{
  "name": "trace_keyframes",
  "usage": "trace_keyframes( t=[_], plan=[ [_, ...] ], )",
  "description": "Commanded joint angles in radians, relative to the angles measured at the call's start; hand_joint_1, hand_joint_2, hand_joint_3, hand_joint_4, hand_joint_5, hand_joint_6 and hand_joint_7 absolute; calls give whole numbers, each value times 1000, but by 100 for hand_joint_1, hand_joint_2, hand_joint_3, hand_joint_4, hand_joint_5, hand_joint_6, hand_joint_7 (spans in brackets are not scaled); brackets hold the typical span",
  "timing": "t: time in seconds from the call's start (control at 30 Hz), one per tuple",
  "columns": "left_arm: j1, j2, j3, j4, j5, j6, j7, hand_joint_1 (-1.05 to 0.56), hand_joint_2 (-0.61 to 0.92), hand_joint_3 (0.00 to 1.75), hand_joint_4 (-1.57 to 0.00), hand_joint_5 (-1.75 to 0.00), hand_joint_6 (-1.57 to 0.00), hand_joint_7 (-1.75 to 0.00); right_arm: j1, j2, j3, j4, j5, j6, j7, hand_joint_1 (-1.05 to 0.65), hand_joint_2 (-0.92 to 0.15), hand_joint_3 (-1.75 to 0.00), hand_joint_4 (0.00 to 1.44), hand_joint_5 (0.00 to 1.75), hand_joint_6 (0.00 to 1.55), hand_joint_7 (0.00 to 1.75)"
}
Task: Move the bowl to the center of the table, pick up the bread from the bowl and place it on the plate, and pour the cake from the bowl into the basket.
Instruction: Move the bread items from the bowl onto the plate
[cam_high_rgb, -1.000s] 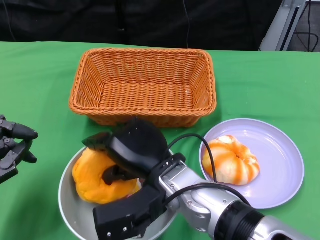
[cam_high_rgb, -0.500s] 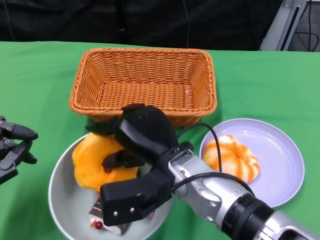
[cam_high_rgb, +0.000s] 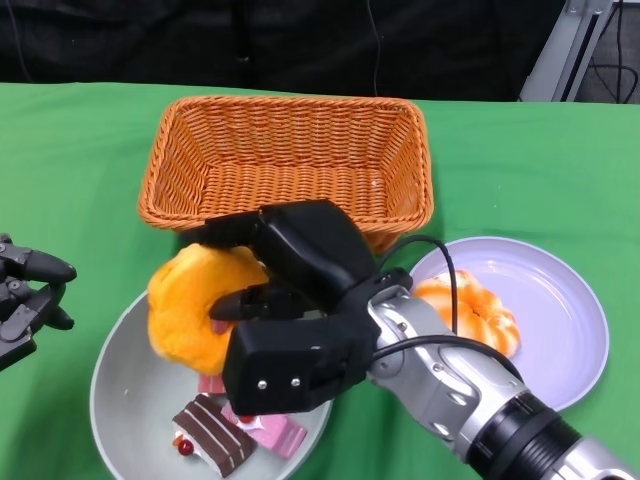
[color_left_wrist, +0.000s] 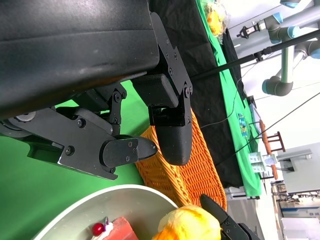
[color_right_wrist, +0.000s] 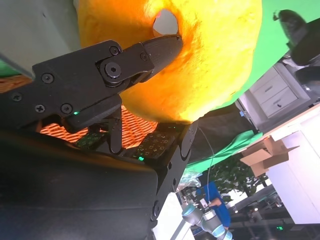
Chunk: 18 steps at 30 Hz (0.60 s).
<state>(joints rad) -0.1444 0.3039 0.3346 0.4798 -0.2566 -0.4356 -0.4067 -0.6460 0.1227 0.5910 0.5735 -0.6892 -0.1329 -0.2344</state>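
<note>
— What lies under it all?
— A green cloth (cam_high_rgb: 80, 170) covers the table, with a black curtain (cam_high_rgb: 300, 40) hanging behind it.
— Anything else?
— A grey metal stand (cam_high_rgb: 575, 45) leans at the far right corner, cables beside it.

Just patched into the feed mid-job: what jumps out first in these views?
The right hand grips a big orange bread above the grey bowl, where cake pieces lie. Behind stands the wicker basket; an orange-and-white striped bread sits on the pale plate at right. The left hand waits nearly closed at the left edge.
</note>
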Motion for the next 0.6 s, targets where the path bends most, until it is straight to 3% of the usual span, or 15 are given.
trace_keyframes(
  t=[0.03,0.13,0.37,0.6],
  plan=[
    [-8,22,9,6,0,-4,11,-8,79,52,-83,-126,-93,-81,12,-18,-32,-45,18,22,19,-29,-90,0,70,129,117,2],
    [-9,22,9,6,-2,-1,11,-9,77,53,-83,-127,-92,-83,28,-19,-62,-96,51,51,66,-29,-91,0,72,119,117,2],
    [-16,23,10,23,-1,-15,5,-8,76,57,-85,-127,-92,-84,53,-25,-128,-220,135,132,193,-29,-92,0,75,115,117,2],
    [-24,25,9,39,3,-13,9,-8,75,59,-85,-126,-92,-83,64,-30,-182,-276,195,185,252,-26,-91,0,80,130,119,3]
  ],
)
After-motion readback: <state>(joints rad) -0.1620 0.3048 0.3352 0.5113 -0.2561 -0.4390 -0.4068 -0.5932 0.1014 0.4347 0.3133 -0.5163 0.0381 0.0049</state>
